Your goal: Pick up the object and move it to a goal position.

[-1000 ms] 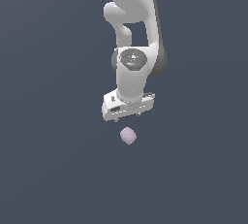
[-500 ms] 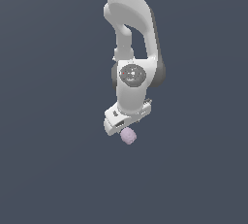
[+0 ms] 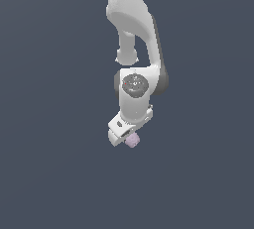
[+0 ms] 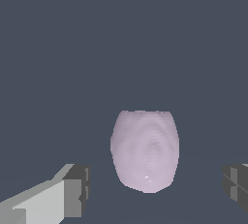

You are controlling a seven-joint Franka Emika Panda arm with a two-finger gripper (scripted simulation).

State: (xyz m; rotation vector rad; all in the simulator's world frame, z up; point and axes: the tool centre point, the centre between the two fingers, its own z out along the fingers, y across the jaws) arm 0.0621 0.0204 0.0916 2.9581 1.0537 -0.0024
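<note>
approach done: gripper (image 4: 152, 189) fingers (image 4: 77, 191) spread w/ object (image 4: 145, 150) between, untouched; grasp, lift, move to goal left.

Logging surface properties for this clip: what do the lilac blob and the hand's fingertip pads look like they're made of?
The lilac blob: matte, chalky-looking, with soft ripples and one tiny highlight; could be rubber or clay, a render leaves it open. The hand: its fingertip pads are dark grey, flat and dull, rubber-like, on a glossless white, plastic-looking finger.
</note>
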